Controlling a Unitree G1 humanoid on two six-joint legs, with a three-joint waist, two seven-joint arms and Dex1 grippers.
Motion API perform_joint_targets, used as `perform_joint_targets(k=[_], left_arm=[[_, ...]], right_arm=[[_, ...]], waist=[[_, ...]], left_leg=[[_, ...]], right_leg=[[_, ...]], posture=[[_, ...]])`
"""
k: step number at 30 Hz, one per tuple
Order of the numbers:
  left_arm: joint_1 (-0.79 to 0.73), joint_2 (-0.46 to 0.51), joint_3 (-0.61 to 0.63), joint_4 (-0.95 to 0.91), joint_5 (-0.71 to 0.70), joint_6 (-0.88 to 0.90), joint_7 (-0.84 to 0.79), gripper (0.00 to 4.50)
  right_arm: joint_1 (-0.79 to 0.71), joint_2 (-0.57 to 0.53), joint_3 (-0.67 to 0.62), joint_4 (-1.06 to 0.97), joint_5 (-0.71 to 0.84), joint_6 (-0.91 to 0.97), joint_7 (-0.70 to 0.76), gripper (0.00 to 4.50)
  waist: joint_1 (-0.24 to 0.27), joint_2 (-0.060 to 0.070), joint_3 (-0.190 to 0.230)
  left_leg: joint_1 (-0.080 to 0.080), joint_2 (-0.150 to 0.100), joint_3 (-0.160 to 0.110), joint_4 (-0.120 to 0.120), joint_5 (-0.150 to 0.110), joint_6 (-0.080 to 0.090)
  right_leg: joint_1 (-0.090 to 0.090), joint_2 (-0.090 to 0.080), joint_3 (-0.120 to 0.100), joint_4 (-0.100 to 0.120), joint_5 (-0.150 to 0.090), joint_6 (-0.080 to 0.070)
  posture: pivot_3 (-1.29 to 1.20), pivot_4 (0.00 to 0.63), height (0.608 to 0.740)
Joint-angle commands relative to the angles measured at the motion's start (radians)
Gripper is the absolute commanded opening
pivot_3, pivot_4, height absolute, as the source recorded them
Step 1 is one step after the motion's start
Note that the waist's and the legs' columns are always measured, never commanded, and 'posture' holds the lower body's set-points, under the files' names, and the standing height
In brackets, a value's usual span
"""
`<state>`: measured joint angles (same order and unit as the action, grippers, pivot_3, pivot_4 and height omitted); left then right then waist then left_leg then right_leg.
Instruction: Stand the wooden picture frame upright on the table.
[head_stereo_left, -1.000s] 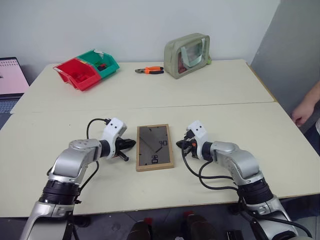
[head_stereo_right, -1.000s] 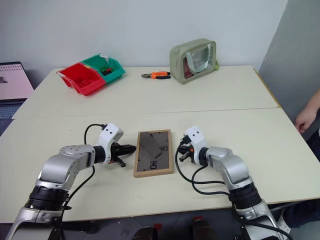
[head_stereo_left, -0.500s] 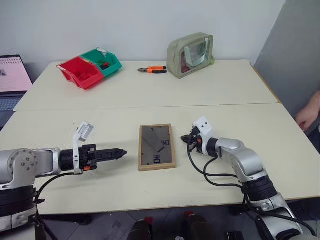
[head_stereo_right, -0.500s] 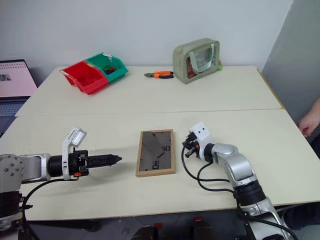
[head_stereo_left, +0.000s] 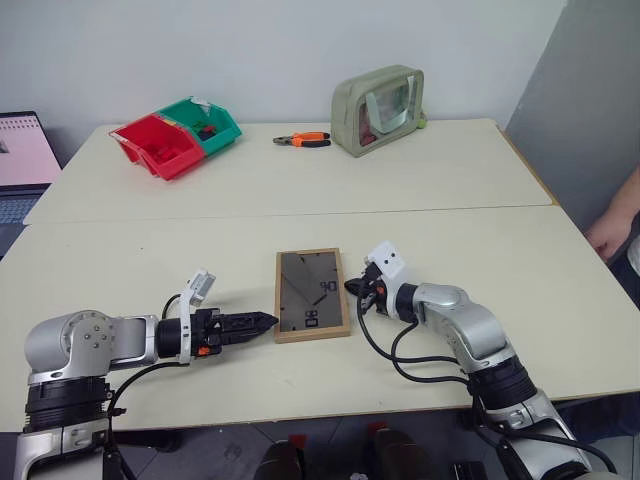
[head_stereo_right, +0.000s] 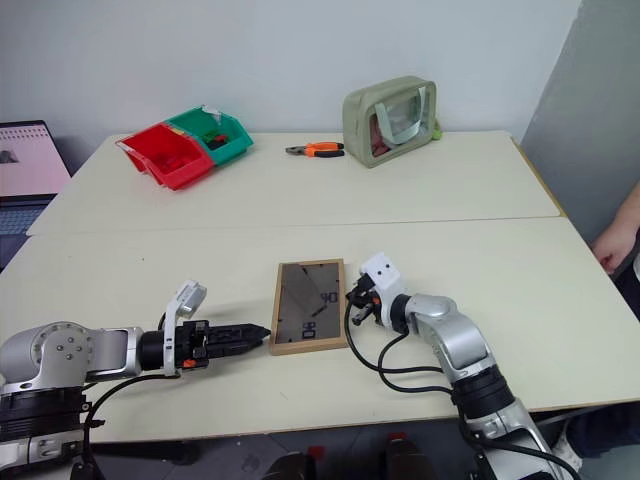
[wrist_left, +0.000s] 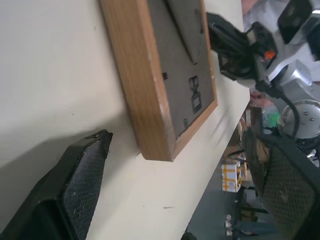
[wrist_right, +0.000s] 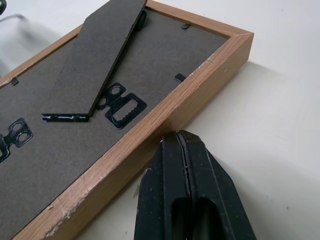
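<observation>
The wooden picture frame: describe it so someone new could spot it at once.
On the near half of the table, between the left gripper and right gripper, the wooden picture frame lies flat, back up. Its light-wood border around a dark panel sets it apart.

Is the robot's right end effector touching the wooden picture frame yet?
Cannot tell. In the right wrist view the shut right end effector sits right at the wooden picture frame's side rail, but its tip overlaps the edge, so neither a gap nor contact shows plainly.
</observation>
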<state>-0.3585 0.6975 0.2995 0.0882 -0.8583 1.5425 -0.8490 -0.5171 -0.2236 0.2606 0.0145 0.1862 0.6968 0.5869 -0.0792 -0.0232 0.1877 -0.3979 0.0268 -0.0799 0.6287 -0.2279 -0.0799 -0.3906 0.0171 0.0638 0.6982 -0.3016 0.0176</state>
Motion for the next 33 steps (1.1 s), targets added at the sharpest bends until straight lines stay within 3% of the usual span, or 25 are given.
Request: perform_joint_targets(k=[1,8,18,22,33], left_arm=[[0.001,-0.002,-0.064,0.047,0.028,-0.047,-0.012,4.42],[-0.032,-0.064,-0.146,0.129,0.06,-0.125,-0.011,4.42],[-0.026,-0.114,-0.132,0.061,0.004,-0.092,-0.003,4.42],[-0.012,-0.114,-0.111,0.032,-0.01,-0.097,0.004,3.84],[-0.03,-0.119,-0.059,0.01,-0.018,-0.151,0.018,1.67]], right_arm=[[-0.016,0.026,0.012,-0.006,-0.005,-0.02,-0.007,0.0],[-0.014,0.063,0.028,-0.007,-0.018,-0.018,-0.014,0.0],[-0.001,0.084,0.035,-0.016,-0.023,-0.01,-0.026,0.0],[0.009,0.082,0.029,-0.016,-0.021,-0.011,-0.03,0.0],[0.014,0.051,-0.02,-0.029,-0.025,-0.015,-0.054,0.0]], waist=[[0.0,0.0,0.0],[0.02,0.004,-0.004],[0.037,0.004,-0.004],[0.036,0.004,-0.004],[0.027,0.004,-0.004]], left_leg=[[0.0,0.0,0.0,0.0,0.0,0.0],[0.003,-0.001,0.001,0.0,0.0,0.0],[0.002,-0.002,0.001,0.001,0.0,0.0],[0.002,-0.002,0.001,0.0,0.0,0.0],[0.0,-0.001,0.0,0.0,0.0,0.0]], right_leg=[[0.0,0.0,0.0,0.0,0.0,0.0],[0.003,-0.001,0.0,0.0,-0.001,0.002],[0.004,-0.001,0.001,-0.001,0.0,0.003],[0.003,-0.001,0.001,-0.001,0.0,0.003],[0.001,-0.001,0.0,-0.001,0.0,0.003]], posture=[[0.0,0.15,0.74],[0.0,0.15,0.74],[0.0,0.15,0.74],[0.0,0.15,0.74],[0.0,0.15,0.74]])
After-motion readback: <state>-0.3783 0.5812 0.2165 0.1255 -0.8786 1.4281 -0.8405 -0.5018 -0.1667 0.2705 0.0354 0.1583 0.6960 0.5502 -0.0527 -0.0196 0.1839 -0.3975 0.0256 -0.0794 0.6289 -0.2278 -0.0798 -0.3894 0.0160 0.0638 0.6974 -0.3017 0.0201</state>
